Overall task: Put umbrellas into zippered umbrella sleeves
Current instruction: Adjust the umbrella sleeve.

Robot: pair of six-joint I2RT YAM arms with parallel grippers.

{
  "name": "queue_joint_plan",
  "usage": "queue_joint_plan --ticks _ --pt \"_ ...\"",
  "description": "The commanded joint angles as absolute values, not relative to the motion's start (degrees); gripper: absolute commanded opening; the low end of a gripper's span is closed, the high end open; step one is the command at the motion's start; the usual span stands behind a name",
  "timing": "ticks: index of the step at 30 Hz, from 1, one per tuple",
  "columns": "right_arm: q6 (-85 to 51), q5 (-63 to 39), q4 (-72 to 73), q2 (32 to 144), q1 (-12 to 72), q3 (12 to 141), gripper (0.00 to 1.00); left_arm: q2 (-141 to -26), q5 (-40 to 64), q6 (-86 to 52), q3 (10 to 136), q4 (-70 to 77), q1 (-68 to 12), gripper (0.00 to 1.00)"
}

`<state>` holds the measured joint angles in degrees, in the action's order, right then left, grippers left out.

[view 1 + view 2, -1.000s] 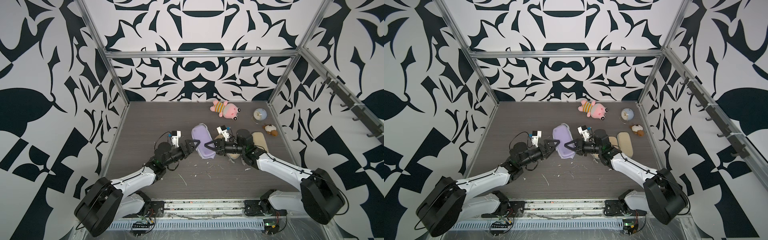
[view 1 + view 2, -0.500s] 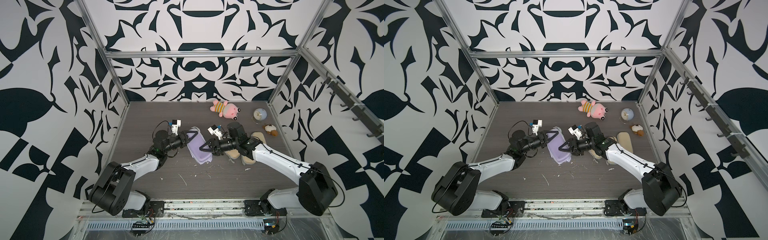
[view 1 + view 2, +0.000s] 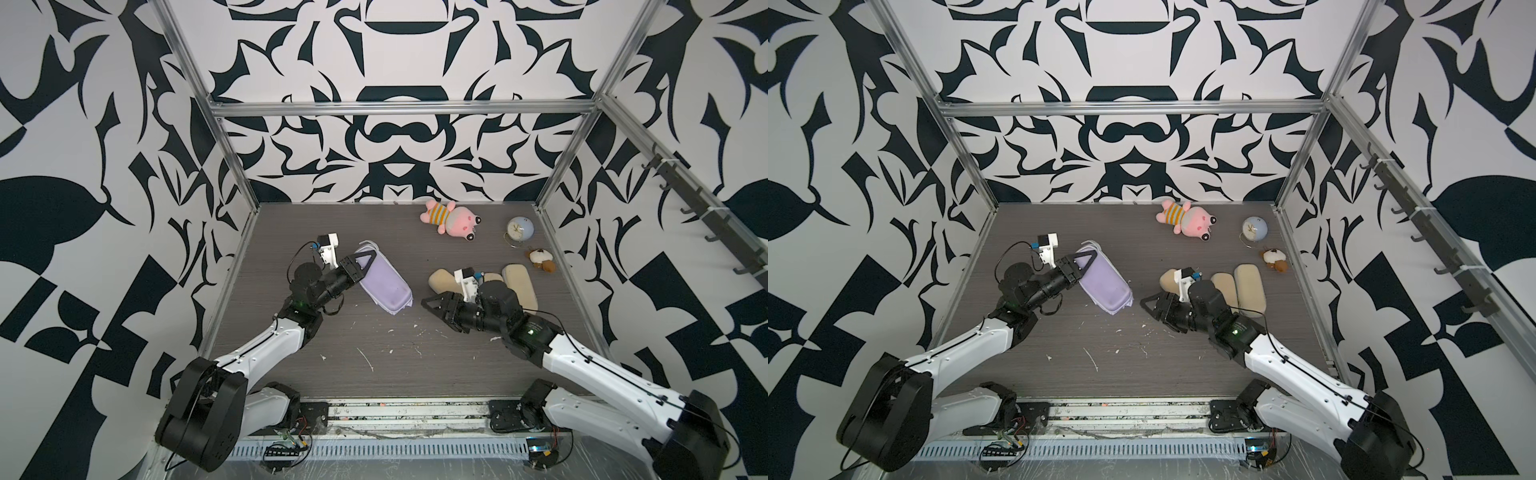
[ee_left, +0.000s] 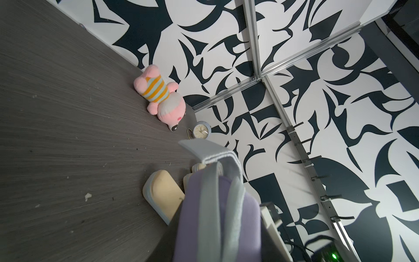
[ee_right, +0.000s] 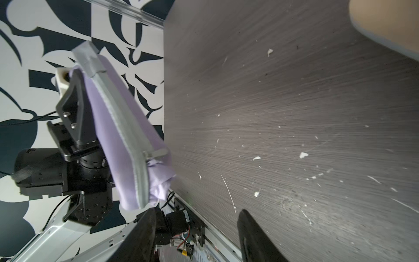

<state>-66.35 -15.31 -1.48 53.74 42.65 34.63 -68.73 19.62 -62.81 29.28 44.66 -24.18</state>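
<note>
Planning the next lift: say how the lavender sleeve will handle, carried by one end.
Probably stiff: the lavender sleeve juts straight though the left gripper holds only one end. Loose fabric pokes from its other end and may slip out.

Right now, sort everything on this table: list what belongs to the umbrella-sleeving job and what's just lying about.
Job: lavender sleeve, in the left gripper, lavender fabric poking from its end; three beige sleeves.
Lying about: pink plush toy; small clock; small brown plush; white scraps.
</note>
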Motion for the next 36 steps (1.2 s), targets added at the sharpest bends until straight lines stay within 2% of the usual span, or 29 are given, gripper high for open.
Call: queue_joint_plan --ticks 1,15,17,19,25,29,34,36 --pt "-68.0 -4.3 2.2 54.8 45.4 38.5 0.55 -67.8 17.7 -62.1 29.8 47.4 -24.5 0.00" --pt "-61.8 -5.1 1.1 67.1 49.6 48.8 0.52 -68.6 18.5 -63.9 30.0 48.5 -25.5 0.00" --pt "-61.8 -5.8 3.0 68.2 50.0 49.1 0.44 -68.7 18.7 -63.9 30.1 48.5 -25.7 0.00" --pt "-62.3 -6.8 4.4 69.5 50.5 50.4 0.40 -68.8 18.1 -63.9 29.9 48.6 -26.2 0.00" --pt "-65.0 -11.7 12.9 75.2 52.0 52.6 0.52 -70.5 16.0 -66.5 29.7 52.1 -28.8 0.00" --pt "-63.4 -10.5 8.3 77.8 52.3 54.1 0.59 -70.3 14.7 -68.2 29.9 53.9 -29.6 0.00" --pt "-63.1 -11.4 10.8 81.3 52.8 55.7 0.61 -69.8 14.4 -68.5 30.7 53.3 -29.7 0.00" --pt "-63.2 -12.1 13.1 82.4 53.0 55.7 0.43 -69.8 14.5 -69.1 30.8 53.4 -29.8 0.00"
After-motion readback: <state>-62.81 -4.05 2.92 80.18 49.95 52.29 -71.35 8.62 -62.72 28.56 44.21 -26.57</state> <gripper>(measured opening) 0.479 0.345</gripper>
